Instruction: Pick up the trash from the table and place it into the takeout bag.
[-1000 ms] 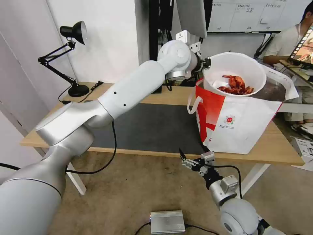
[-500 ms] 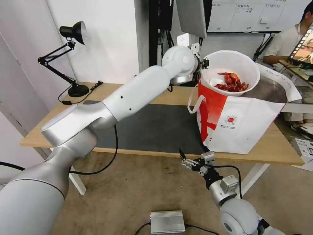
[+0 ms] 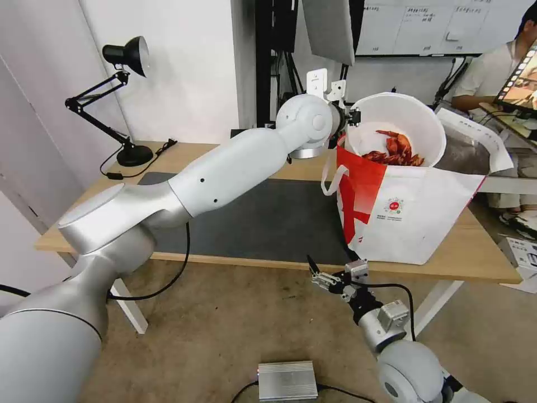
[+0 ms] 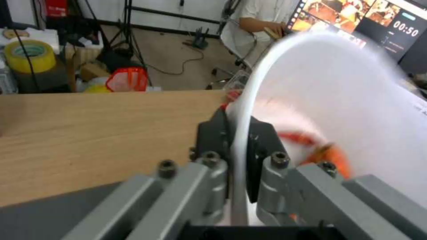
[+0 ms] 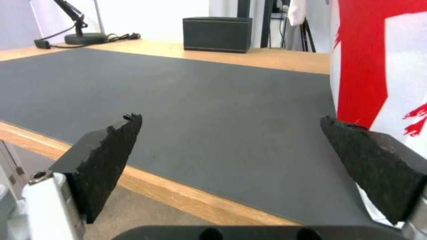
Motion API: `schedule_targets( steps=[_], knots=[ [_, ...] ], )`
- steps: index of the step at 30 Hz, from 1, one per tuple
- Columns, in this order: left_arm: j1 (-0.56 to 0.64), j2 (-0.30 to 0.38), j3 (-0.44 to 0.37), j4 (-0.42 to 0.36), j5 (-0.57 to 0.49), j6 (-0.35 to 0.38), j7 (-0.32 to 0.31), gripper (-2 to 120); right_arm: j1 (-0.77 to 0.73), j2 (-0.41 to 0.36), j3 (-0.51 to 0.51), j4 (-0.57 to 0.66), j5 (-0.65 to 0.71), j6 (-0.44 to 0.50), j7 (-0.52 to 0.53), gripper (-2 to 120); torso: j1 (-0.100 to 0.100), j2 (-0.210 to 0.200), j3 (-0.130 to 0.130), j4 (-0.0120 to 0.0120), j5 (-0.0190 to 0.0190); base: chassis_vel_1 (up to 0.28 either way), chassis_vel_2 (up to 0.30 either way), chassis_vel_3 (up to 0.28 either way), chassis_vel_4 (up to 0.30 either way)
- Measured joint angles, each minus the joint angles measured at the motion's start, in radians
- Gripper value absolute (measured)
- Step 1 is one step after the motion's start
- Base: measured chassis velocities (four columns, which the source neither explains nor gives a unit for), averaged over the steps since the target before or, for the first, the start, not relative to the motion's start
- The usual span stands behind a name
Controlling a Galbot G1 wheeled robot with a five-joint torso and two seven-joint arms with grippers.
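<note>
The thin rim of the round white bowl [image 3: 394, 126] is pinched by the left hand [image 4: 238, 140]. The bowl, with glossy red shells, is tilted into the foil-lined takeout bag [image 3: 414, 215] on the wooden bench [image 3: 475, 260]. The right hand [image 5: 231, 150], pads rough, is held open by the near bench edge.

the desk [image 5: 267, 61] is light wood with a matt dark grey mat [image 5: 200, 110]. the right pincer [image 5: 231, 160] has rough black pads [image 5: 106, 160]. the bowl [image 3: 403, 120] looks like smooth white plastic, perhaps. the takeout bag [image 3: 414, 218] has a foil lining.
</note>
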Motion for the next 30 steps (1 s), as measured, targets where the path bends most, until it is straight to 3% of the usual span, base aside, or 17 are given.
schedule_targets(
  steps=[7,19,25,30],
  knots=[
    [-0.008,0.005,0.007,-0.021,-0.017,0.003,-0.001,39,0.000,0.000,0.000,0.000,0.000,0.000,0.000,100,0.000,0.000,0.000,0.0001,0.0000,0.000,0.000,0.000,0.000],
    [-0.022,0.014,0.010,-0.036,-0.035,0.005,-0.005,76,0.000,0.000,0.000,0.000,0.000,0.000,0.000,100,0.000,0.000,0.000,0.0001,0.0000,0.000,0.000,0.000,0.000],
    [0.001,0.081,0.002,-0.088,-0.030,0.004,-0.007,99,0.000,0.000,0.000,0.000,0.000,0.000,0.000,100,0.000,0.000,0.000,-0.0001,0.0000,0.000,0.000,0.000,0.000],
    [0.025,0.163,-0.017,-0.168,-0.013,0.004,0.007,100,0.000,0.000,0.000,0.000,0.000,0.000,0.000,100,0.000,0.000,0.000,0.0001,-0.0001,0.000,0.000,0.000,0.000]
  ],
)
